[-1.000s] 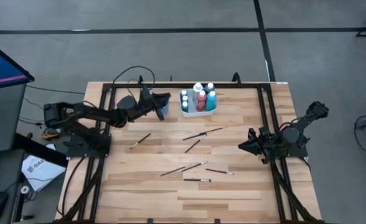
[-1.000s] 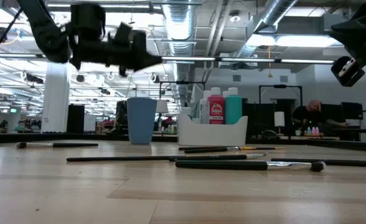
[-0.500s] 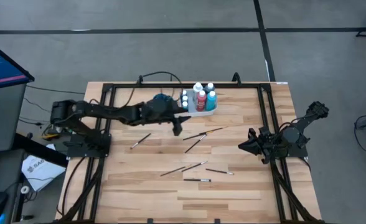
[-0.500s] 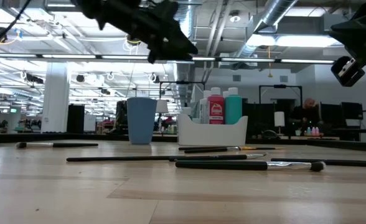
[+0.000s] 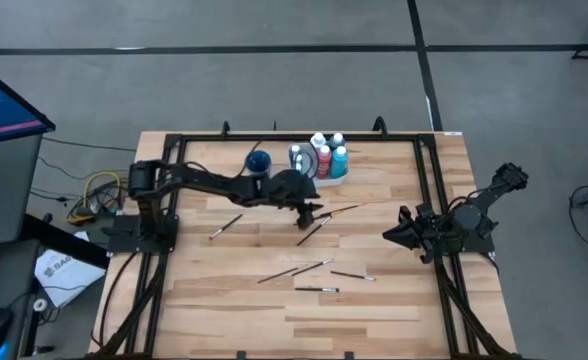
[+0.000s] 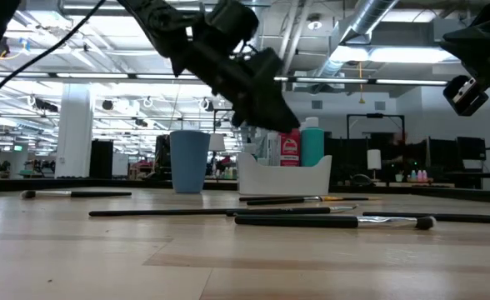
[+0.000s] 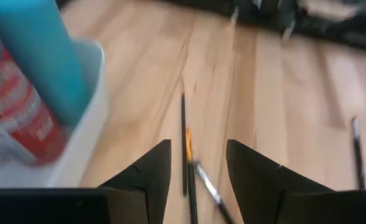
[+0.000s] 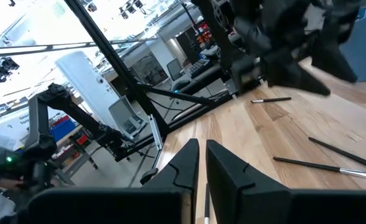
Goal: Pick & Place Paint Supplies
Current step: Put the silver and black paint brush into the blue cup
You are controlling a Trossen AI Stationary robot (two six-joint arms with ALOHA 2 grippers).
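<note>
You had nothing legible here. The red bottle (image 7: 22, 107) in the tray (image 7: 86, 124) near the table's far edge carried a white label, but its print was too blurred to read.

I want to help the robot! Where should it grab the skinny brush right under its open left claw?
Best guess: pinch the brush across its thin dark handle, near the middle, coming straight down. It lies flat on the table, and the open left gripper is still well above it; another brush crowds one end.

- High view looks straight down on the whole table (image 5: 374, 300).
- Low view looks level across it.
- Both share the white tray (image 5: 319, 180) (image 6: 283, 173).
- Wrist views look close along the tabletop.
</note>
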